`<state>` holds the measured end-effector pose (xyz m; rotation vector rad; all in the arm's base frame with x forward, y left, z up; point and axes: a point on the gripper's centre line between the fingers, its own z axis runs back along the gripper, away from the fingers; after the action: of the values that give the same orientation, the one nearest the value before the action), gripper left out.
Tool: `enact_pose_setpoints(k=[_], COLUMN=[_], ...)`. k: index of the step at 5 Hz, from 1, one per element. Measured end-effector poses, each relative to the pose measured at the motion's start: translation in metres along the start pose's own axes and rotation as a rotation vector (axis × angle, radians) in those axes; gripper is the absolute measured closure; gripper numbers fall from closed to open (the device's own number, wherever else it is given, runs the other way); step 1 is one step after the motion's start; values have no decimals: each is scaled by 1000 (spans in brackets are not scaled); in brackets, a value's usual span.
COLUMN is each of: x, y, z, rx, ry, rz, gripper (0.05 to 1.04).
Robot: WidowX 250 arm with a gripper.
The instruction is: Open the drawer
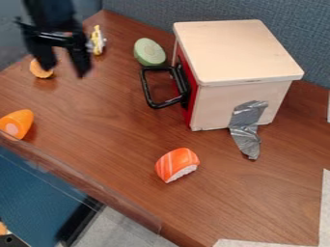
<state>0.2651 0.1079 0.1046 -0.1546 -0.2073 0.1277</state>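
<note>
One black two-finger gripper (63, 71) is held above the upper-left tabletop (97, 111), its fingers spread apart. Brown wood-grain surface is seen between it and the black looped handle (146, 91) of the red drawer front (189, 110), set in a pale, smooth wooden box (235, 50). Near the handle, a rounded green piece (149, 52) is placed; nearer the front table edge, a striped orange-and-white sushi piece (177, 165) is seen. Crinkled silver tape (245, 128) is stuck from box to table.
</note>
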Motion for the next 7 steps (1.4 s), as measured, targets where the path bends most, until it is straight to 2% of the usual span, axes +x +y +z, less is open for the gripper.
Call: enact_pose_setpoints(k=[1,3,5,6,7], x=[16,47,61,69,73], y=[-18,-19,-38,-50,-54], z=[-9,-41,-79,-86,-91], rx=[-3,13,9,3,2], ry=[-30,-67,-50,-57,-60], rz=[67,211,285,297,322], gripper=[84,84,84,84,126])
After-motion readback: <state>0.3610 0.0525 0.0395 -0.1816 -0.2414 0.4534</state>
